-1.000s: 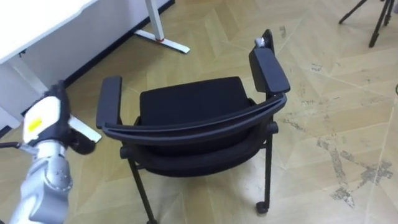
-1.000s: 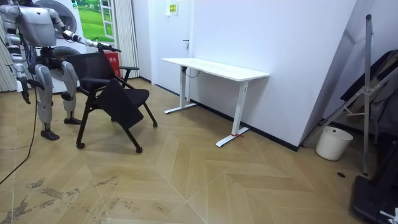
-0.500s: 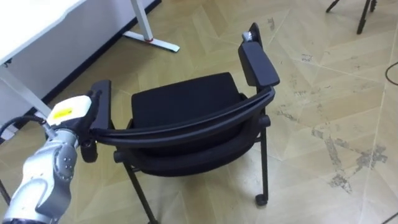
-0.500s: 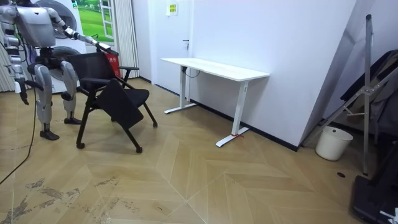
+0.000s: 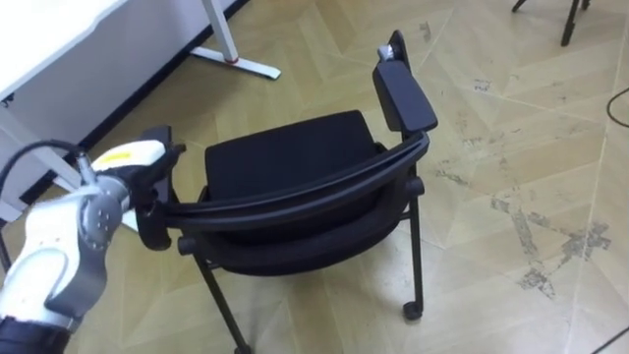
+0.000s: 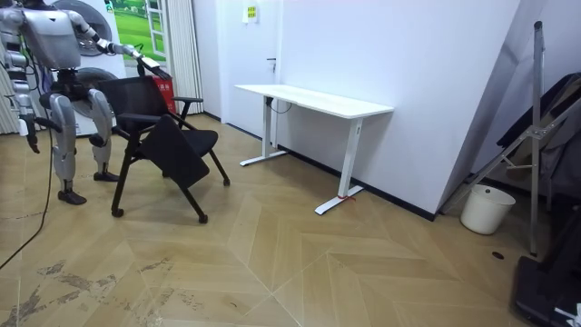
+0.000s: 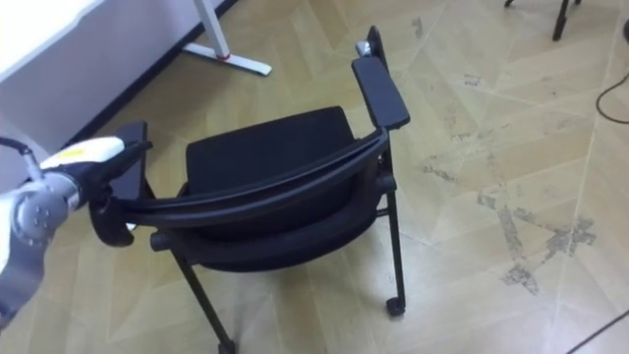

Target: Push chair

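Since 1 s ago the left hand had swung in from the frame's lower left, where it was clear of the chair, to land at the left end of the back rail. The chair itself hadn't shifted vs the desk. The hand lay against the top of that rail, but I couldn't tell whether it gripped or just pressed, since its far side was hidden. The chair stood mid-frame on the wood floor, back rail nearest the camera, seat front toward the frame's top.

Handling, as a guess: stiff frame, prob light, w/ a castor at lower right, so it should roll w/o much force. Best hold = the back rail or both armrests. A push on one armrest alone would likely swing it round.

Room view gave the wider layout: robot standing behind the chair at far left of frame, desk well apart toward centre, right hand hanging idle by its side, state too small to tell. Eye views gave the hand-to-back-rail contact + the castor up close.
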